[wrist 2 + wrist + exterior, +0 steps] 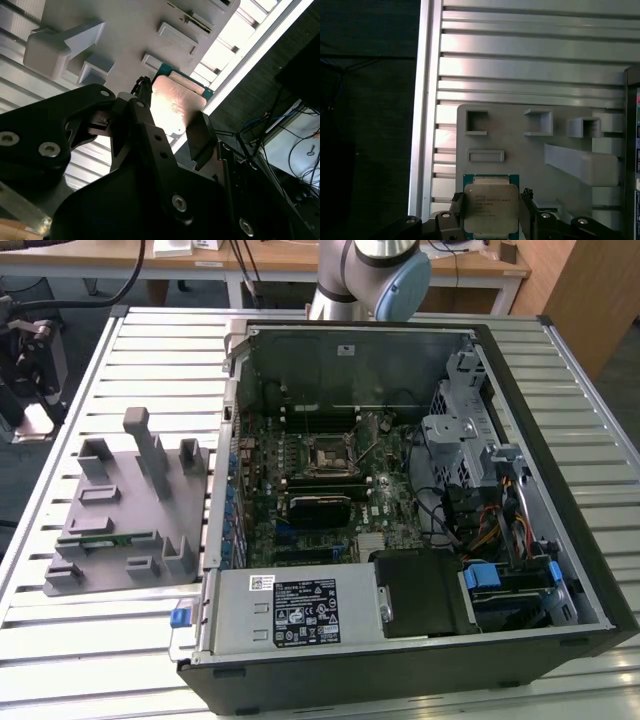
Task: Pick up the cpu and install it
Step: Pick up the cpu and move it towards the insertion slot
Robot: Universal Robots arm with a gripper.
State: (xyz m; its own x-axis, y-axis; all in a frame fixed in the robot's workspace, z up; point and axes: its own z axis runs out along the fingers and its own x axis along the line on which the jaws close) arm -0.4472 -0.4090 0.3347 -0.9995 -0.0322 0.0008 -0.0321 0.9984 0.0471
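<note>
The cpu, a flat square chip with a shiny metal top and a thin green rim, sits between the two black fingers of my gripper. The fingers press against its opposite edges, so the gripper is shut on it. In the second wrist view the cpu shows from its side, with my gripper clamped on it over the grey fixture plate. It looks to hang well above the plate. The black-framed motherboard socket lies inside the open computer case.
The grey fixture plate carries a tall post, several raised pockets and a green memory stick. It lies on the slatted metal table, at the exterior view's left of the case. The arm's base stands behind the case.
</note>
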